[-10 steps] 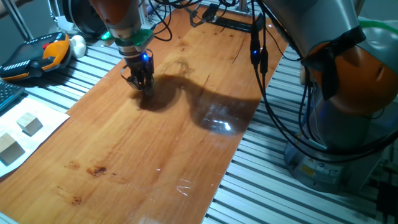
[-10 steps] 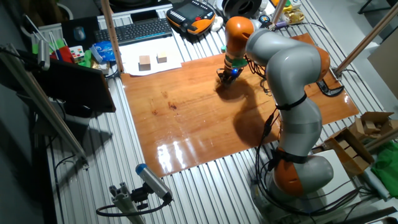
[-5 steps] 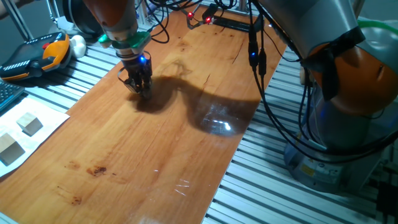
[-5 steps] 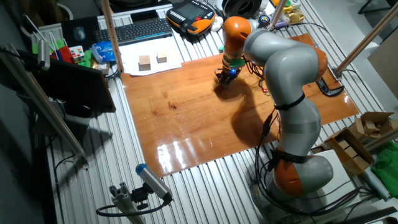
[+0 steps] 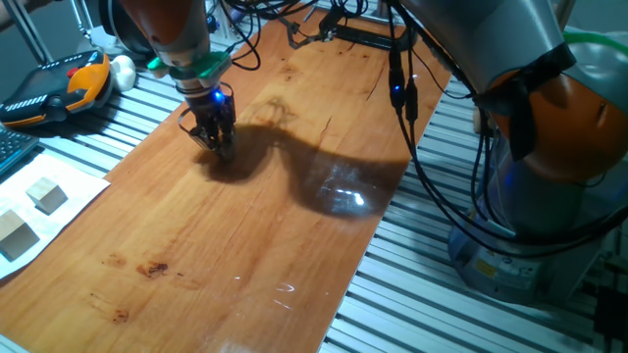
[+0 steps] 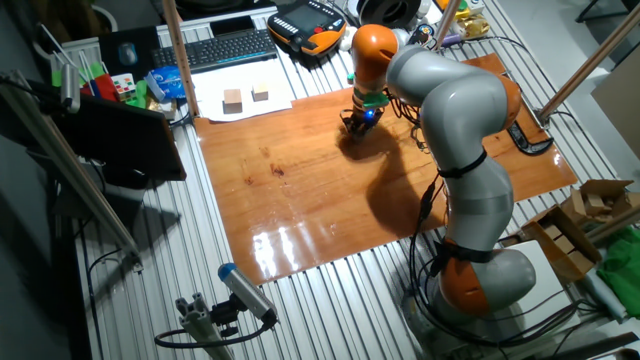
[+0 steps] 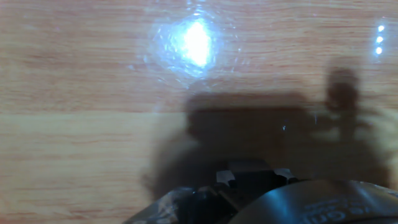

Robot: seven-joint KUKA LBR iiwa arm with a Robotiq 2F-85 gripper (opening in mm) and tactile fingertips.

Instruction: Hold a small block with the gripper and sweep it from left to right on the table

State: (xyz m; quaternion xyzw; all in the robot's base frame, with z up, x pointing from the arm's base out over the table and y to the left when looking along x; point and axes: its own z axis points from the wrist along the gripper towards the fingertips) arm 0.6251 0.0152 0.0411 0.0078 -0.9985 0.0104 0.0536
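Observation:
The gripper [image 5: 215,143], black with a blue light and a teal ring, stands fingers-down on the table [image 5: 245,245], near its far left edge. The other fixed view shows the gripper [image 6: 355,125] at the far side of the board [image 6: 300,190]. Its fingers are drawn close together on the small block, which is almost wholly hidden between them and in their shadow. The hand view shows only the glossy table [image 7: 74,124], a glare spot and a dark shape at the gripper's foot [image 7: 249,174].
Two larger pale cubes [image 5: 46,194] [image 5: 15,233] lie on white paper left of the board; they also show in the other fixed view [image 6: 233,100]. An orange pendant [image 5: 69,88], a keyboard [image 6: 225,48], cables [image 5: 343,29] and the robot base [image 5: 549,147] surround the board.
The gripper has slid a short way to the left along the board, staying down at the surface and keeping its fingers closed. Nothing else has moved.

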